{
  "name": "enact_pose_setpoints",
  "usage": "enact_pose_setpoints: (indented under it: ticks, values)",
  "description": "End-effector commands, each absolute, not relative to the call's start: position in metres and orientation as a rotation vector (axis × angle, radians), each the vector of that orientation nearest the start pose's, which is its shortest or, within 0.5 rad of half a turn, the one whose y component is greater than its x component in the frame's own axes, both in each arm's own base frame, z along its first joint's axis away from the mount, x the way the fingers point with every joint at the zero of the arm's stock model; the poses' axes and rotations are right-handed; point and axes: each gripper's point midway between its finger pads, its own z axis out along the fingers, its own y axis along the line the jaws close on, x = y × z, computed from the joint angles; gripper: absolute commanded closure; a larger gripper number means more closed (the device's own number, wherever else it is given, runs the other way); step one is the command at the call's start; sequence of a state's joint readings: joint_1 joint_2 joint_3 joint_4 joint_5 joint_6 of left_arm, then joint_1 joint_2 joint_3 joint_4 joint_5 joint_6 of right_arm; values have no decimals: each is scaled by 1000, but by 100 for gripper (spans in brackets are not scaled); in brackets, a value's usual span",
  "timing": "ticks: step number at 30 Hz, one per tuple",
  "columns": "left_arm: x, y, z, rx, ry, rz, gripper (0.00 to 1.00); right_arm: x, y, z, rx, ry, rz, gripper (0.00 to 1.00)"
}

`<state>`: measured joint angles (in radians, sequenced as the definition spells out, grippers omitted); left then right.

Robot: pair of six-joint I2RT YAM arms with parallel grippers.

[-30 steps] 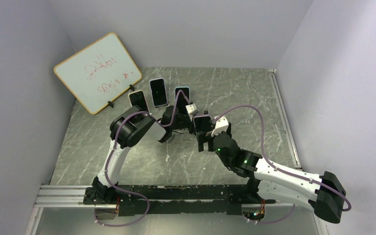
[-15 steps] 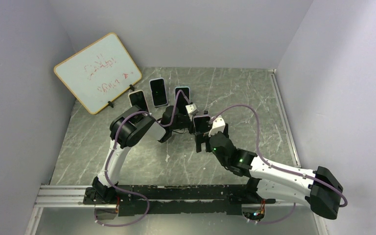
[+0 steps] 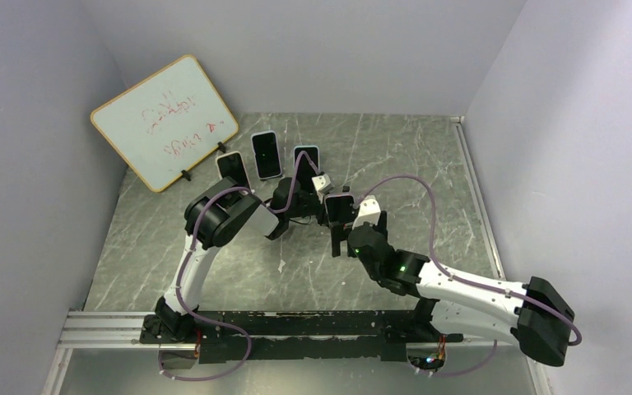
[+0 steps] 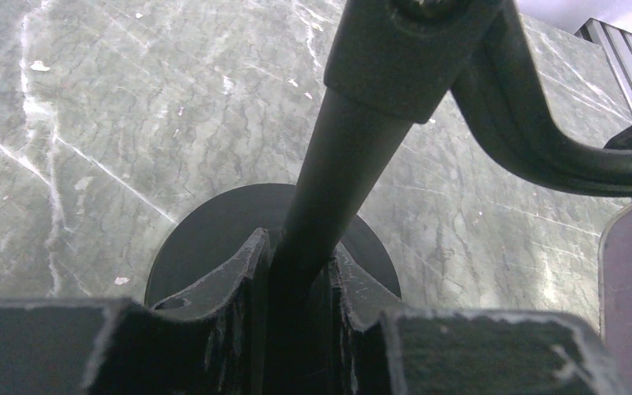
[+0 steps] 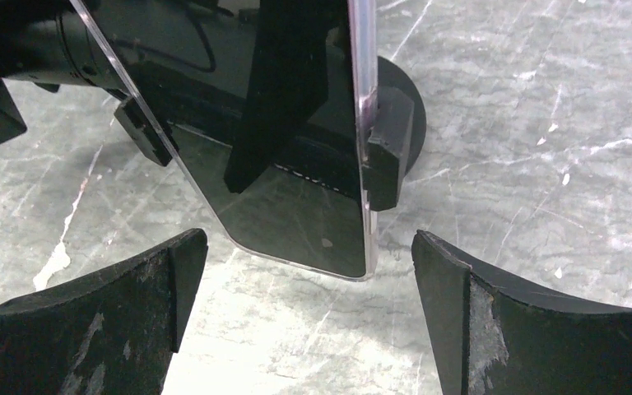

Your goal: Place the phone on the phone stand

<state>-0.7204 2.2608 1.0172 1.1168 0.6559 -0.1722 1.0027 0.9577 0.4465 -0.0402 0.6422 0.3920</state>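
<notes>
A dark phone (image 3: 339, 207) in a clear case stands tilted in the black phone stand (image 5: 387, 148), whose round base (image 4: 214, 239) rests on the marble table. My left gripper (image 4: 296, 271) is shut on the stand's black pole (image 4: 337, 164), just above the base. It also shows in the top view (image 3: 300, 203). My right gripper (image 5: 309, 288) is open and empty. Its fingers (image 5: 132, 304) sit either side of and just below the phone's lower edge (image 5: 296, 239), not touching it. In the top view my right gripper (image 3: 344, 239) sits just in front of the phone.
Three more phones on stands (image 3: 265, 154) line the back of the table, behind the left arm. A whiteboard (image 3: 164, 121) leans at the back left. Grey walls close in left, right and behind. A rail (image 3: 477, 189) runs along the table's right edge.
My right arm has shifted slightly to the left. The phone, the stand and the left arm have not moved.
</notes>
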Motion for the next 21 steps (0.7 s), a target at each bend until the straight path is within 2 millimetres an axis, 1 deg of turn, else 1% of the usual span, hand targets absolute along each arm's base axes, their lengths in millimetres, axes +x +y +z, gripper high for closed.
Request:
enact_pose_setpoints:
  ticks: [1,4,8,14,21]
  values:
    - [305,-416,-5,949,1772,-1251,95,233,199,118,-212,1987,257,0]
    - [304,-415,-5,957,1773,-1246,95,233,206,122,-222,1964,303,0]
    - [305,-415,-7,958,1777,-1242,95,232,210,124,-244,1947,333,0]
    - [305,-416,-7,956,1779,-1248,95,233,214,114,-257,1967,324,0]
    - [305,-415,-8,970,1788,-1232,95,239,213,108,-233,1976,282,0]
